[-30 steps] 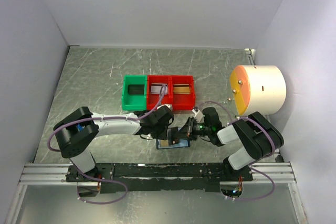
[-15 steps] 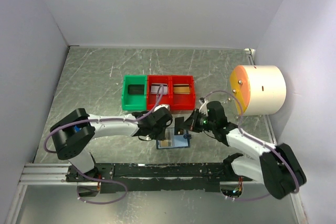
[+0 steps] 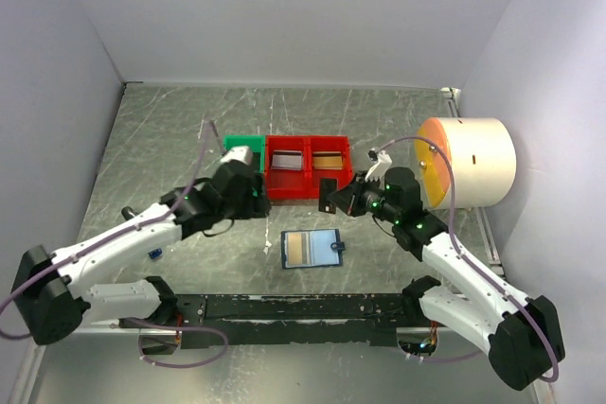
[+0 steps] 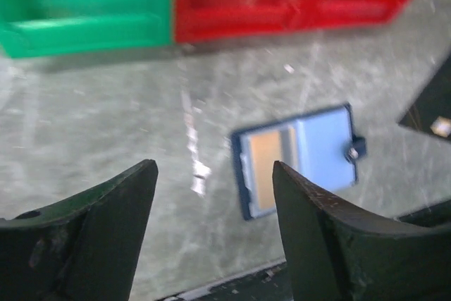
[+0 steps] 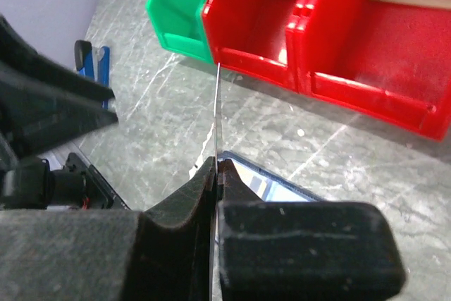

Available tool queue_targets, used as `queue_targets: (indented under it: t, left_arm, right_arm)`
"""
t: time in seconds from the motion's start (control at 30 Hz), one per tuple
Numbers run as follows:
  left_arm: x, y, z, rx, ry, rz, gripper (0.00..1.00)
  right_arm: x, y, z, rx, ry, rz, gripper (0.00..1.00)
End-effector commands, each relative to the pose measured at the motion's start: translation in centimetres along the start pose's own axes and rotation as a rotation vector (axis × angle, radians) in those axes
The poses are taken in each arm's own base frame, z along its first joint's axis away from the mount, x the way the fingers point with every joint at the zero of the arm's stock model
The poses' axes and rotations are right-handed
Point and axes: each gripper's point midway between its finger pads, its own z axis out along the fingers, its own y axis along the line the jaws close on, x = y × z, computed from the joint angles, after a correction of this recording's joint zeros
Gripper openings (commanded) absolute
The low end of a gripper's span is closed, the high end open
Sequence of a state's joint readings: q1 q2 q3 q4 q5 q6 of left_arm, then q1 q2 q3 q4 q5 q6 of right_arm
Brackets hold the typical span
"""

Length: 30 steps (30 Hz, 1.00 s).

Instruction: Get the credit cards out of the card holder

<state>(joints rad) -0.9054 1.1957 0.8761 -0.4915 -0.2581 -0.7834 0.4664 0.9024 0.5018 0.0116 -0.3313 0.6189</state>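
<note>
The card holder (image 3: 313, 249) lies open and flat on the table, a tan credit card (image 3: 299, 249) showing in its left pocket. The left wrist view shows the holder (image 4: 299, 160) below and beyond my left gripper (image 4: 213, 167), which is open and empty. That gripper (image 3: 248, 198) hovers in front of the green bin. My right gripper (image 3: 339, 199) is shut on a thin dark credit card (image 3: 329, 198), held on edge above the table in front of the red bins. In the right wrist view the card (image 5: 217, 111) is a thin line rising from the pinched fingertips (image 5: 217, 165).
A green bin (image 3: 230, 144) and two joined red bins (image 3: 308, 186) stand behind the holder; a grey card (image 3: 290, 160) and a tan card (image 3: 329, 160) lie in the red ones. A white drum with an orange face (image 3: 469, 163) stands at right. A small blue tag (image 3: 156, 253) lies left.
My left gripper opened and its arm drew back left, off the card holder. My right gripper rose away from the holder toward the red bins with the dark card in it.
</note>
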Motion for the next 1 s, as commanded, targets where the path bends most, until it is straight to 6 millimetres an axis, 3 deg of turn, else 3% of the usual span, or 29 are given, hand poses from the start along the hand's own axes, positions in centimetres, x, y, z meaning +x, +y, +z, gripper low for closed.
queue_targets:
  t: [0.0,0.33,0.4,0.6,0.77,0.8,0.97]
  left_arm:
    - [-2.5,6.0,-1.7,-0.125,-0.029,0.0,0.81]
    - [-7.5,19.5,-4.4,-0.265,-0.123,-0.227,0.88]
    - [-7.8,21.0,-4.8,-0.302,-0.158,-0.24,0.88]
    - [-8.6,22.2,-6.0,-0.377,-0.244,-0.251,0.88]
    - [-9.1,23.0,-7.7,-0.445,-0.314,-0.272,0.88]
    - [-9.1,23.2,-8.2,-0.465,-0.333,-0.281,0.89]
    - [-9.1,24.0,-9.1,-0.523,-0.356,-0.305,0.89]
  right_arm:
    - [-1.8,2.8,0.4,-0.064,-0.049,-0.163,0.0]
    - [-1.7,8.5,2.9,-0.093,-0.054,-0.492,0.0]
    - [-2.1,8.8,3.6,-0.076,-0.058,-0.545,0.0]
    - [-3.9,9.9,7.4,-0.042,-0.04,-0.707,0.0]
    - [-4.3,10.7,13.0,-0.024,0.061,-0.778,0.0]
    - [-3.9,11.0,15.3,-0.023,0.106,-0.81,0.0]
    - [-2.7,10.5,20.1,0.007,0.196,-0.885,0.0]
